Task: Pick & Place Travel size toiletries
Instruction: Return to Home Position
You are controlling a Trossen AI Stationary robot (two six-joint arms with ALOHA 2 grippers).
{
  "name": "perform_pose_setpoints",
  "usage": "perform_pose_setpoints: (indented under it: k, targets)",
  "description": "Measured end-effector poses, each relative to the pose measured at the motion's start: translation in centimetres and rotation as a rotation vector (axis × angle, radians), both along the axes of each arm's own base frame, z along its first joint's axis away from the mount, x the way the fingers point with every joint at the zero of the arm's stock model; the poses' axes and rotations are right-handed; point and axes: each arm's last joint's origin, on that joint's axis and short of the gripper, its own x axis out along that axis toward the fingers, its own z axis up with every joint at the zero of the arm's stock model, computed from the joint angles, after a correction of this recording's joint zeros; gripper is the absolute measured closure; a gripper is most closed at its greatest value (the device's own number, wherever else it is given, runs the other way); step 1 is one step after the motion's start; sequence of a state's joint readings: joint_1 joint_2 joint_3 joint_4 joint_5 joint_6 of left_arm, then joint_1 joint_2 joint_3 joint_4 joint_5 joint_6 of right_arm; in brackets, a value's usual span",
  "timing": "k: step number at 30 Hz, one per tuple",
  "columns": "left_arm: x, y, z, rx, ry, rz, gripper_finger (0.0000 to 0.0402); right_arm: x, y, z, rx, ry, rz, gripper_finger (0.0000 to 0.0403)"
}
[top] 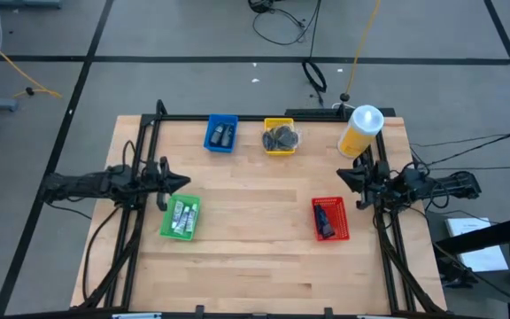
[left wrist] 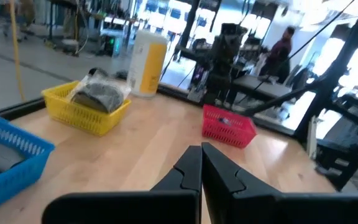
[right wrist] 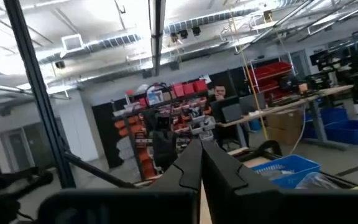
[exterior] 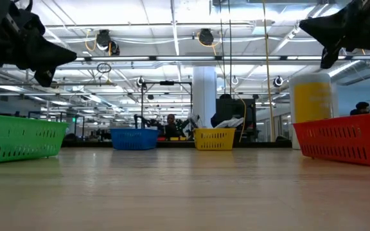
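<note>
The toiletries lie sorted in four small trays on the wooden table. White tubes fill the green tray (top: 181,218). Dark mini bottles sit in the blue tray (top: 221,134). Grey discs lie in the yellow tray (top: 279,136), seen too in the left wrist view (left wrist: 87,102). Black oblong pieces rest in the red tray (top: 329,218). My left gripper (top: 184,181) hovers shut above the table's left side, just past the green tray. My right gripper (top: 342,177) hovers shut at the right side, above the red tray's far end. Neither holds anything.
A big yellow bottle with a white cap (top: 361,130) stands at the far right corner. Black frame rails (top: 386,239) run along both table sides. Bare wood (top: 255,186) stretches between the trays. A person shows in the room beyond.
</note>
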State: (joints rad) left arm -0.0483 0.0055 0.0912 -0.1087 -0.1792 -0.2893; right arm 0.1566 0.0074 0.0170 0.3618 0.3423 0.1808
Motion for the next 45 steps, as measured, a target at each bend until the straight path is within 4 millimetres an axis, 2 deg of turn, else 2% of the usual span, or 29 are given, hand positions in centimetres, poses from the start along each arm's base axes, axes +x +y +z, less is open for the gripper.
perform_pose_setpoints:
  k: [5,12,20,29,37,45]
  targets:
    - [0.5,-0.1,-1.1,0.000,-0.048,-0.030,0.0395,0.2,0.0,-0.6,0.008,0.065,0.007,0.0403]
    - [0.6,-0.1,-1.1,0.057,-0.077,-0.062,0.0394,0.5,0.1,-1.9,0.095,0.180,0.038,0.0403]
    - [0.5,-0.1,-0.9,0.183,-0.080,-0.028,0.0386,0.6,0.6,-2.9,0.086,0.283,0.216,0.0403]
    - [0.5,0.0,-0.9,0.176,-0.079,-0.014,0.0400,0.6,0.9,-3.1,0.042,0.308,0.290,0.0403]
    - [0.5,0.0,-0.9,0.175,-0.080,-0.014,0.0379,0.6,0.9,-3.0,0.043,0.303,0.290,0.0403]
    - [0.5,0.0,-0.8,0.175,-0.081,-0.014,0.0378,0.6,0.9,-3.0,0.043,0.303,0.289,0.0403]
